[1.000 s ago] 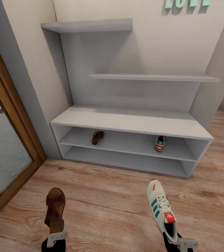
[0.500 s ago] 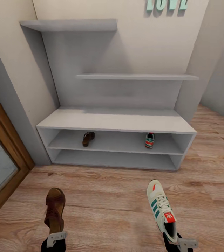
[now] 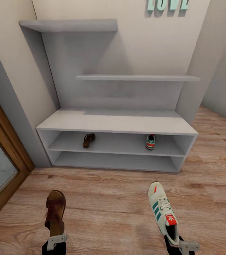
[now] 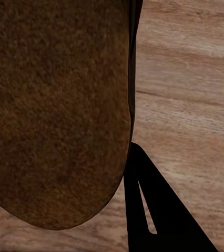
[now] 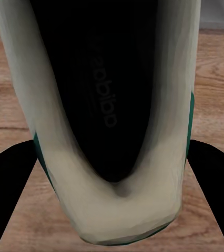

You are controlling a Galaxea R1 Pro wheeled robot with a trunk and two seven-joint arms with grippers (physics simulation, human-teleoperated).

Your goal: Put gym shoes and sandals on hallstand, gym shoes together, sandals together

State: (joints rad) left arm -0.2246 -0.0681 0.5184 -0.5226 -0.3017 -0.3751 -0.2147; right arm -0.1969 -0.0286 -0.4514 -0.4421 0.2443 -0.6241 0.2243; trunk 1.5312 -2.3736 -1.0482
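The hallstand (image 3: 116,122) stands against the wall ahead, a pale grey two-tier bench with staggered wall shelves above it. On its upper tier lie one brown sandal (image 3: 88,140) at the left and one gym shoe (image 3: 150,141) at the right, far apart. My left gripper (image 3: 56,239) is shut on the heel of the other sandal (image 3: 55,211), whose sole (image 4: 54,105) hangs over the corridor floor (image 3: 105,198). The right gripper (image 3: 179,245) is shut on the heel of the other gym shoe (image 3: 163,210), toe pointing at the rack; its opening (image 5: 99,94) sits between the dark fingers (image 5: 9,199).
A wood-framed glass door (image 3: 1,166) borders the floor at the left. A grey wall corner (image 3: 215,71) closes in at the right of the rack. Teal letters (image 3: 167,4) hang on the wall above. The bench top and lower tier (image 3: 113,161) hold nothing.
The camera has swung, so the rack sits more to the left and squarer in the picture than a second ago. Both held shoes keep their place before the camera.
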